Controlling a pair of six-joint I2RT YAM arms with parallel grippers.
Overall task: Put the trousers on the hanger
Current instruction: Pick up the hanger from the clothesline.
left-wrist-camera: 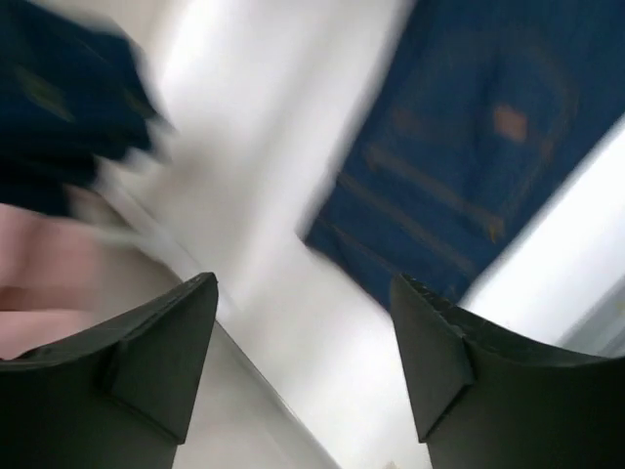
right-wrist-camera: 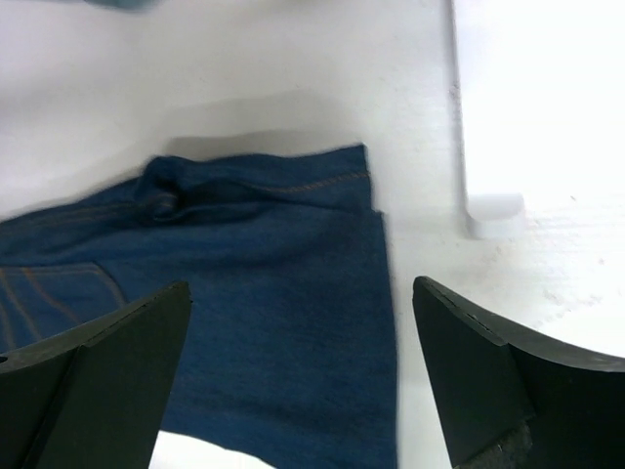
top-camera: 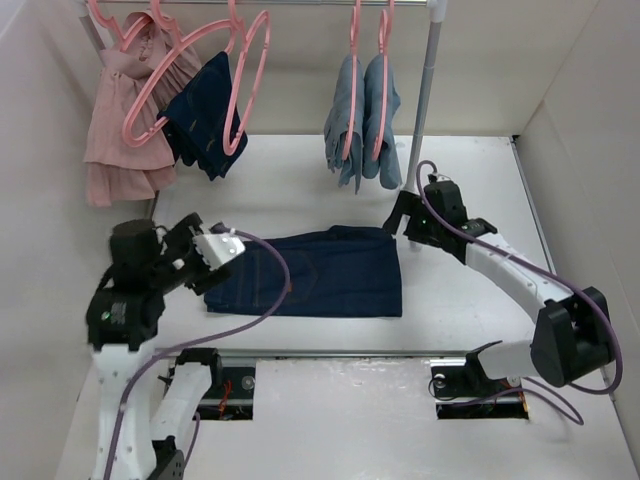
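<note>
Top view: trousers (top-camera: 320, 272) lie flat and folded on the table (top-camera: 480, 180), between the two pincers, not on any hanger. Left pincer (top-camera: 232, 243) is moving over the waist end, fingers apart, holding nothing. Right pincer (top-camera: 402, 218) hovers just beyond the far right corner of the cloth, also apart and empty. Judgement: only the right arm is posted at one end of the cloth; the left is moving fast, well above the table. A bare pink hanger (top-camera: 262, 60) hangs on the rail (top-camera: 300, 3), well beyond both pincers, beside a small dark garment (top-camera: 205, 115). Left wrist view: heavily blurred. Left pincer (left-wrist-camera: 303, 293) is spread wide with only table between the fingers; trousers (left-wrist-camera: 469, 147) show ahead and toward the right finger, tan label faintly visible, not touched. Right wrist view: right pincer (right-wrist-camera: 301, 293) is spread wide; the trousers' corner (right-wrist-camera: 244, 264) lies ahead and partly between the fingers, below them, contact not seen. The rail's foot (right-wrist-camera: 493, 215) stands ahead, past the right finger. Judgement: grasp not yet made.
</note>
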